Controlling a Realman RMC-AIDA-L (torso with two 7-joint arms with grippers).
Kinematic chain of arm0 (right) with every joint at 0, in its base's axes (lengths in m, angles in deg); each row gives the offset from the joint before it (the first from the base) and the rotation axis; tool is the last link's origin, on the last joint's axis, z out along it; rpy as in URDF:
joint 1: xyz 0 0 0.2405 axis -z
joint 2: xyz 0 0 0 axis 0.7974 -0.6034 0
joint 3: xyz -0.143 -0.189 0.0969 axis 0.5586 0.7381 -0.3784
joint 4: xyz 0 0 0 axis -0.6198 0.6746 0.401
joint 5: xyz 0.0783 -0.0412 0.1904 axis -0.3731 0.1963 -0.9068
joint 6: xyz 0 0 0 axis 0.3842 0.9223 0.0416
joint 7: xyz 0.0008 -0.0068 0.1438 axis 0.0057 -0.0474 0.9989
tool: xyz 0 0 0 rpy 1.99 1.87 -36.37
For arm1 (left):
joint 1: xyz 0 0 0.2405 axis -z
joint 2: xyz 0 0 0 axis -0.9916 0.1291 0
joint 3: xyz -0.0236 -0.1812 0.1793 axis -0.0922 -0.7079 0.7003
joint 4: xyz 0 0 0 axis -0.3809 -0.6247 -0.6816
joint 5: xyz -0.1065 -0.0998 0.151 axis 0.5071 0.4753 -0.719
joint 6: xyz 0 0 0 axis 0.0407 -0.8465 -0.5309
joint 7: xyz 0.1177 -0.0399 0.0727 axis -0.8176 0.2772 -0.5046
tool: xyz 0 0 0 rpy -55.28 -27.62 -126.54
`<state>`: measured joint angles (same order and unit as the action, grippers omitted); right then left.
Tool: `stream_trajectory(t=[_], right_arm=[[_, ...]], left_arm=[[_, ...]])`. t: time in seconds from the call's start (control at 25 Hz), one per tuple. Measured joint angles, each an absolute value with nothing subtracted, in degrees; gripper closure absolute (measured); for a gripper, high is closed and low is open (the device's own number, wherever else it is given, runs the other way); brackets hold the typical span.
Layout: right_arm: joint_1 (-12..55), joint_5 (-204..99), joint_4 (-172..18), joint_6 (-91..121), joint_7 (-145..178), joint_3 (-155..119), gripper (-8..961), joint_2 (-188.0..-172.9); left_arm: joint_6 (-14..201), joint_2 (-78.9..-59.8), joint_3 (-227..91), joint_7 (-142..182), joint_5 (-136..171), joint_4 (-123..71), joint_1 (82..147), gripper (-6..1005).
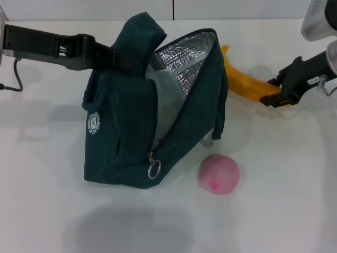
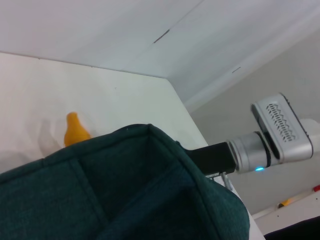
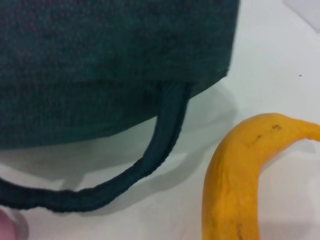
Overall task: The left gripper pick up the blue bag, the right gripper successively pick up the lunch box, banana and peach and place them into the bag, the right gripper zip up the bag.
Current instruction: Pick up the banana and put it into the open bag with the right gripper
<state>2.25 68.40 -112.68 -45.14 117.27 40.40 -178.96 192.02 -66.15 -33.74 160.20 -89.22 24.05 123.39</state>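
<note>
While my left claw (image 1: 118,57) is clenched on the upper fabric of the blue bag (image 1: 131,121), holding its mouth open toward the far right corner of the surface (image 1: 284,211), my right claw (image 1: 278,96) is clamped on one end of the banana (image 1: 247,84), which lies just to the right of the bag, nearer the far edge of the surface. A pale shape inside the foil lining is probably the lunch box (image 1: 163,105); I cannot confirm it. The peach (image 1: 219,174) rests nearer the front edge, just beside the bag's zipper pull (image 1: 153,169).

Risks noted:
- An end grip gives the banana leverage; it may pivot or slip on the lift.
- The carry strap (image 3: 150,160) lies close to the banana and could snag.
- The opening is narrow and slanted; a low approach could strike the rim and pull the fabric from my left claw.
- A dragged bag could set the peach rolling.
</note>
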Motion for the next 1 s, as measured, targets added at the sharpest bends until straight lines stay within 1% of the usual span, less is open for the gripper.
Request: stream_trajectory(t=[0.16, 0.32, 0.4, 0.64, 0.84, 0.92, 1.0], right_arm=[[2.58, 68.79, -113.03, -45.69, 117.84, 36.19, 503, -178.27], [3.70, 68.90, -113.42, -45.75, 119.13, 33.53, 503, -177.04], [4.74, 68.82, -114.45, -45.60, 119.90, 33.03, 503, -176.68], [7.68, 65.25, -120.19, -48.62, 119.70, 25.04, 503, -176.96], [8.76, 52.40, -121.74, -57.84, 118.90, 17.89, 503, -175.79], [9.23, 47.67, -121.38, -59.85, 118.64, 16.68, 503, -175.73], [9.85, 41.36, -120.21, -61.99, 117.92, 16.54, 502, -176.03]], left_arm=[[192.02, -66.05, -34.04, 160.20, -89.20, 24.05, 123.33, 964], [192.00, -66.04, -34.07, 160.22, -89.13, 24.05, 123.41, 964], [191.95, -66.04, -34.11, 160.30, -89.08, 24.05, 123.54, 964], [191.82, -66.04, -34.14, 160.44, -89.07, 24.05, 123.65, 964], [191.53, -66.06, -34.14, 160.56, -89.07, 24.05, 123.62, 964], [191.49, -66.07, -34.14, 160.60, -89.05, 24.05, 123.49, 964], [191.46, -66.07, -34.14, 160.61, -89.04, 24.05, 123.39, 964]])
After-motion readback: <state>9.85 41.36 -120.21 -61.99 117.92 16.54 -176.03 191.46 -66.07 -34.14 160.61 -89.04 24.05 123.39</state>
